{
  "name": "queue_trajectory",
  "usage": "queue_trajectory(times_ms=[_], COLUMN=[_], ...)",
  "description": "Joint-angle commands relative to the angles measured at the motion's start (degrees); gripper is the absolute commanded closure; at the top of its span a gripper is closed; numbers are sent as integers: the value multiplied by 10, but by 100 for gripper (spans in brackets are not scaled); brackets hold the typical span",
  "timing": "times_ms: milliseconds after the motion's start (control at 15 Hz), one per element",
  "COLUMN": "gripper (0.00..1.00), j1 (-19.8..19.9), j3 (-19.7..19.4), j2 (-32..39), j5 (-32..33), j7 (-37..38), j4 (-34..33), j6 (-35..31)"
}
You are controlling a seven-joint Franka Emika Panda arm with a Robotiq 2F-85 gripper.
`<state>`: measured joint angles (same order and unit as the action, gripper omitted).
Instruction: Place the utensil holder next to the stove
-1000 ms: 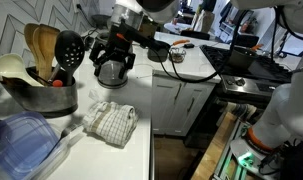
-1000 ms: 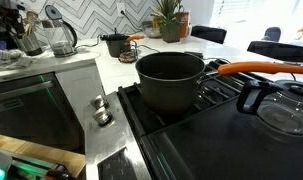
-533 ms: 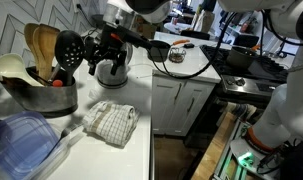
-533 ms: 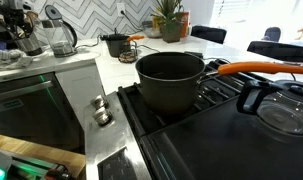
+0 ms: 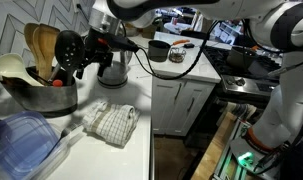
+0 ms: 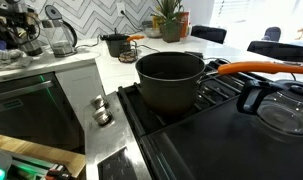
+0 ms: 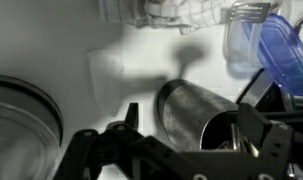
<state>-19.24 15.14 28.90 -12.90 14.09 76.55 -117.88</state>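
Filling the foreground of an exterior view, the stove is shown as a black range with dark grates. A dark saucepan with an orange handle is set on it, and its interior is shown bare. In an exterior view the stove is seen at the far end of the white counter, beside white cabinets. The white arm is stretched over that counter.

The utensil holder, a wide, low pot of grey metal, is stood on the counter at the end away from the stove, well apart from it. It is filled with wooden spoons, a black slotted spoon and a white ladle. Near it, towards the camera, a clear container has a blue lid lying askew on it; what is inside cannot be told. The glass kettle is placed beside the holder, and whether it holds water cannot be told. A checked towel is crumpled on the counter between kettle and container. A small dark pot is set further along towards the stove, its contents hidden.

The gripper is held just beside the slotted spoon, between holder and kettle. In the wrist view the gripper is seen with its black fingers spread wide and nothing clamped. The holder's metal wall is framed between them; whether it is touched cannot be told.
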Motion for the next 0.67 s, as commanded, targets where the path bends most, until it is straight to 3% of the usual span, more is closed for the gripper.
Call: queue_trajectory(times_ms=[0, 600], gripper=[0, 0], j1=[-28, -63], j3=[-19, -42], j2=[49, 131], j5=[35, 85], j7=[13, 16], j4=[-69, -193], j6=[1, 4])
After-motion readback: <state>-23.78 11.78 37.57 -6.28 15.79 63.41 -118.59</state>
